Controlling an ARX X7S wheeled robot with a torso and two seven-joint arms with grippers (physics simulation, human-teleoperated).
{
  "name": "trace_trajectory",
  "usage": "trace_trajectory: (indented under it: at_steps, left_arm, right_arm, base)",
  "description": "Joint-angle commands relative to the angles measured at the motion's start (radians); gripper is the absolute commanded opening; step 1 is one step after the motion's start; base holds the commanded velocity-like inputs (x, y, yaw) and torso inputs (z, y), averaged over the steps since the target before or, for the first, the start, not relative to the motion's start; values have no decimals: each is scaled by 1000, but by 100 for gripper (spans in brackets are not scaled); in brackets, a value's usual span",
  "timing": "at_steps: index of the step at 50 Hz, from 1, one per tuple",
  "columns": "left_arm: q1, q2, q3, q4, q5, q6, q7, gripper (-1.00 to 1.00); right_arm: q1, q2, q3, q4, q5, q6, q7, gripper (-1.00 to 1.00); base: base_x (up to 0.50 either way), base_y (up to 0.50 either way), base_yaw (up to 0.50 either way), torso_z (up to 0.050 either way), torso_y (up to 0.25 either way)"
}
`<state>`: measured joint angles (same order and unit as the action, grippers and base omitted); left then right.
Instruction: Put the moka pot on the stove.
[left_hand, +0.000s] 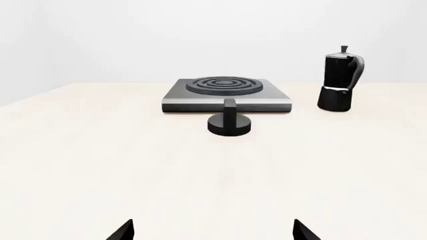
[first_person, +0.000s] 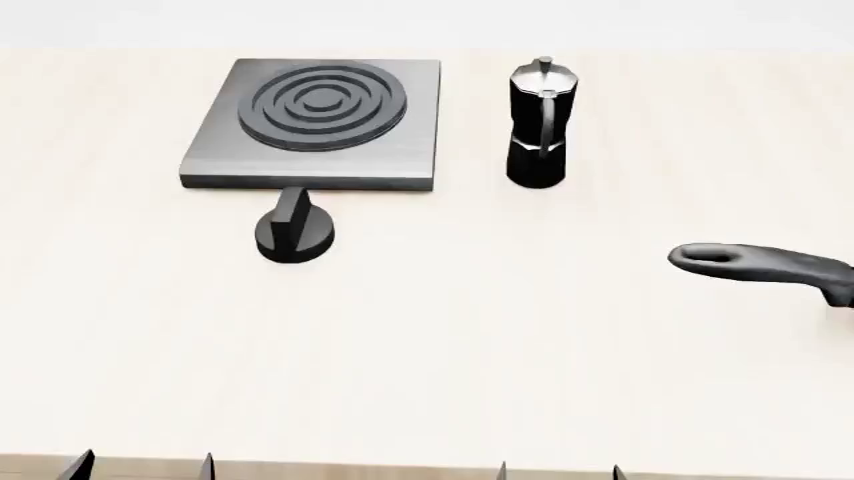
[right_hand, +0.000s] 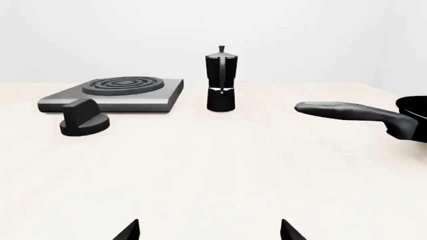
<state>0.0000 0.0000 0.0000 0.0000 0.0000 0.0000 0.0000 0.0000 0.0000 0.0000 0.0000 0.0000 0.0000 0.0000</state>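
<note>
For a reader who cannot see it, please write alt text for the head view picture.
A black moka pot stands upright on a pale table, just right of a flat grey stove with ring burners. A round black knob sits in front of the stove, a black pan handle enters at the right, and both grippers' fingertips show at the bottom edge.

The table (first_person: 534, 380) is a flat, pale cream surface that fills most of the head view. A short black round knob (first_person: 295, 233) with a raised ridge across its top rests on the table; it is upright and free-standing. At the right edge of the head view, a black frying pan handle (first_person: 754, 265) extends leftward above the table surface. In the right wrist view, part of the pan's dark body (right_hand: 415, 111) is visible at the frame edge.
</note>
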Motion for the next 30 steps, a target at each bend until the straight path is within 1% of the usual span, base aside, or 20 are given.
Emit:
trace_trajectory:
  at_steps: [1, 10, 21, 30]
  left_arm:
    - [0, -10, 11, 0, -10, 0, -11, 100]
    - [-1, -41, 48, 0, -42, 1, -35, 100]
    - [-3, -66, 78, -4, -31, 11, -66, 100]
    - [-5, -82, 99, -15, -25, 43, -79, 100]
  right_arm:
    - [0, 9, -13, 0, 9, 0, 13, 100]
    - [1, 40, -48, -2, 39, 6, 41, 100]
    - [2, 62, -75, -6, 37, 15, 79, 100]
    - [3, 71, -86, 8, 61, -26, 86, 100]
  base:
    - [0, 0, 0, 0, 0]
    - [0, 0, 0, 0, 0]
    - [0, 0, 0, 0, 0]
    - [0, 0, 0, 0, 0]
